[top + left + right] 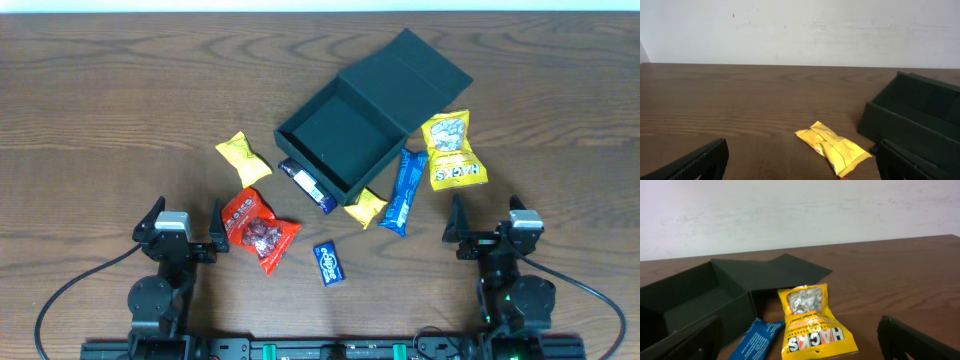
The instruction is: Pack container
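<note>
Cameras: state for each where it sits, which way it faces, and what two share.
Overhead: above the table, looking straight down on the open container, with the left gripper and right gripper open at the near edge.
Left wrist: low, facing the wall; yellow packet, container corner; own fingers at both bottom corners.
Right wrist: low, facing the wall; Hacks bag, blue packet, container; own fingers likewise.
Shared: all show the container.

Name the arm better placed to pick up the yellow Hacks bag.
Right. The yellow plastic Hacks bag lies directly ahead of the open right gripper; the left gripper is much farther away.
</note>
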`<state>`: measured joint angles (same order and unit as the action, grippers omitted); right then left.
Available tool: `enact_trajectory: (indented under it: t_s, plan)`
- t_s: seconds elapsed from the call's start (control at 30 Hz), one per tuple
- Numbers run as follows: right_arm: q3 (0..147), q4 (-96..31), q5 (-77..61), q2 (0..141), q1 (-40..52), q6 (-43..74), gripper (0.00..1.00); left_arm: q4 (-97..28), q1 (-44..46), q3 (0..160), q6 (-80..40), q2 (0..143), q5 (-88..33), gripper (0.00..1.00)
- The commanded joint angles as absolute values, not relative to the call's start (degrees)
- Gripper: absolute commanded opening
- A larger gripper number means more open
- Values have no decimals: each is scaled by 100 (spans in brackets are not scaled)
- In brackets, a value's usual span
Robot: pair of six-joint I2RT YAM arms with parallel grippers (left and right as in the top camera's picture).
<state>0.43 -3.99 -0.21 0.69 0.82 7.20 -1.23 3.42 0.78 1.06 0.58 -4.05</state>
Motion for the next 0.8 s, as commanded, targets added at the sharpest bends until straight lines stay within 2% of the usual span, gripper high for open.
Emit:
enact_trajectory:
  t_s: [0.0, 0.77]
  plan:
    - [32, -425, -21, 27, 110, 766, 99, -408, 311, 25, 43, 21, -403, 95]
    - [32, -425, -21, 27, 110, 766, 99, -425, 311, 25, 43, 21, -193, 95]
